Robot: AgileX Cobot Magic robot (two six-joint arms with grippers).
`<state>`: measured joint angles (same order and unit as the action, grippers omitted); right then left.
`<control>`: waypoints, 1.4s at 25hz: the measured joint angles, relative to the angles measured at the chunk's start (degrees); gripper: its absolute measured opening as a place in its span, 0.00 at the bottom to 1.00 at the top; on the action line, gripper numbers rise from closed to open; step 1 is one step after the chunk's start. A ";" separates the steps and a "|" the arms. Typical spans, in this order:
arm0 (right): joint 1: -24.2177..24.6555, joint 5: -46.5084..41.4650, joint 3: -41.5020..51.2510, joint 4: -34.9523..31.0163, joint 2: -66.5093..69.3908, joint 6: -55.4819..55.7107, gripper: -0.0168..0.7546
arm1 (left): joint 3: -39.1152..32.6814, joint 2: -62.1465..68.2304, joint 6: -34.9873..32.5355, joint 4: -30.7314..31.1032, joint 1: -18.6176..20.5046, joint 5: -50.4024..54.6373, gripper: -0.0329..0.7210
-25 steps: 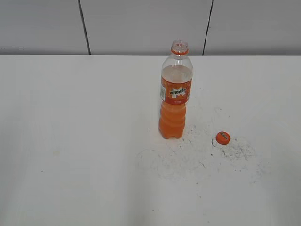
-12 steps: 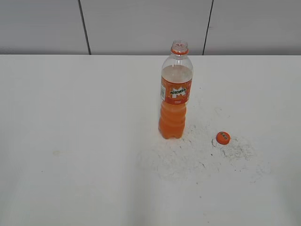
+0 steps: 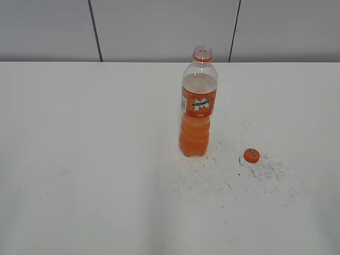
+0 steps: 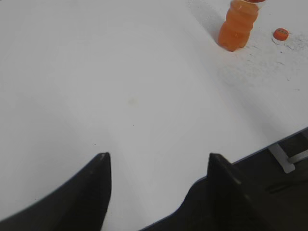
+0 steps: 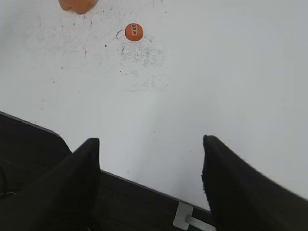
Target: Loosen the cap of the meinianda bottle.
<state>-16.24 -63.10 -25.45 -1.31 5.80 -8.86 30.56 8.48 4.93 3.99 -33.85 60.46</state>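
The meinianda bottle [image 3: 198, 103] stands upright on the white table, its mouth open with only the orange neck ring on it. Its lower part shows in the left wrist view [image 4: 238, 25] and a sliver in the right wrist view [image 5: 77, 5]. The orange cap [image 3: 252, 155] lies on the table to the bottle's right, apart from it; it also shows in the left wrist view [image 4: 280, 33] and the right wrist view [image 5: 134, 32]. My left gripper [image 4: 156, 159] is open and empty near the table's front edge. My right gripper [image 5: 151, 142] is open and empty over the front edge. Neither gripper shows in the exterior view.
Dark scuff marks [image 3: 223, 175] cover the table [image 3: 79, 159] around the bottle and cap. The table's front edge [image 5: 144, 185] and a metal bracket [image 5: 185, 216] show below the right gripper. A grey panelled wall [image 3: 159, 29] stands behind the table.
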 joint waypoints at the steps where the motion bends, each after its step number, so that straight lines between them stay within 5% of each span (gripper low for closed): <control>1: 0.00 0.00 0.00 0.00 0.00 0.02 0.66 | 0.00 0.00 -0.05 0.00 0.00 -0.04 0.69; 7: 0.50 0.07 0.00 0.00 0.00 0.07 0.66 | 0.00 -0.19 -0.05 -0.06 4.81 -0.04 0.69; 20: 12.22 0.25 0.00 -0.01 -4.59 0.07 0.66 | 0.00 -8.76 -0.05 0.00 28.20 -0.08 0.69; 35: 13.19 0.24 -0.05 -0.25 -6.21 0.07 0.66 | 0.00 -8.76 -0.05 0.04 29.70 -0.08 0.69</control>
<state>-3.05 -62.86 -25.50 -1.56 -0.41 -8.79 30.56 -0.29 4.88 4.03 -4.15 60.38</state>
